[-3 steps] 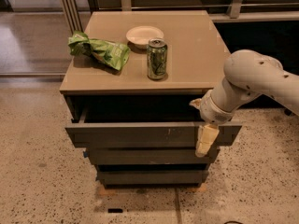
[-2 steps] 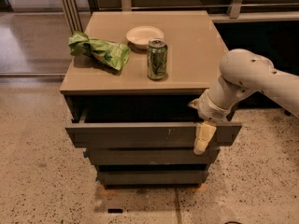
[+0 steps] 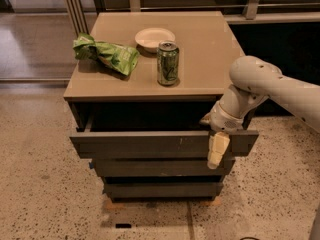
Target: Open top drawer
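You count three drawer fronts: one wide dark grey top drawer (image 3: pixel 150 144) and two narrower grey drawer fronts (image 3: pixel 150 167). The tan desk (image 3: pixel 210 49) holds one crumpled green bag (image 3: pixel 107 54), one white bowl (image 3: pixel 154 37) and one green can (image 3: pixel 168 63). One end effector (image 3: pixel 218 150) hangs at the top drawer's right end.

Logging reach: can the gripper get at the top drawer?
Likely yes: the gripper sits at the front of the top drawer, near its right end, nothing between them; the can stands on the cabinet top.
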Robot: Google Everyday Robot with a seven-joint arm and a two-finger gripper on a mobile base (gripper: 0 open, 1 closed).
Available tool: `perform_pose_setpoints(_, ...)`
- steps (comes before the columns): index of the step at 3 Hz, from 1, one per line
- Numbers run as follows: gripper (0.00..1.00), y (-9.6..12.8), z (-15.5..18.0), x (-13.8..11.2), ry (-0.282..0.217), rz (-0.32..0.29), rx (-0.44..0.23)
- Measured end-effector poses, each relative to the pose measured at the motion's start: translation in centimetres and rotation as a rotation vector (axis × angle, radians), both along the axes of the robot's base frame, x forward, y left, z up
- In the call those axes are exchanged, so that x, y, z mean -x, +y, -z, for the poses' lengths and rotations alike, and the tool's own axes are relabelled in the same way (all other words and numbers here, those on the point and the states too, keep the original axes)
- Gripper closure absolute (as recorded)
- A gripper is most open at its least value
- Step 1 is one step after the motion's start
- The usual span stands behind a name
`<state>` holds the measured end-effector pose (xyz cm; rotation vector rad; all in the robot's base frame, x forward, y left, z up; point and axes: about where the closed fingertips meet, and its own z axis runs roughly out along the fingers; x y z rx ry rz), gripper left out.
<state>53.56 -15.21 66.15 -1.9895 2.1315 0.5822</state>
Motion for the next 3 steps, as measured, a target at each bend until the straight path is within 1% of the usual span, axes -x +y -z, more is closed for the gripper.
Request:
perform_pose_setpoints(1,0.0,0.2,0.2,1.4,0.068,-0.001,0.006)
perform_pose_setpoints(3,0.0,0.6,-1.0,5.2,0.117,-0.003,0.025)
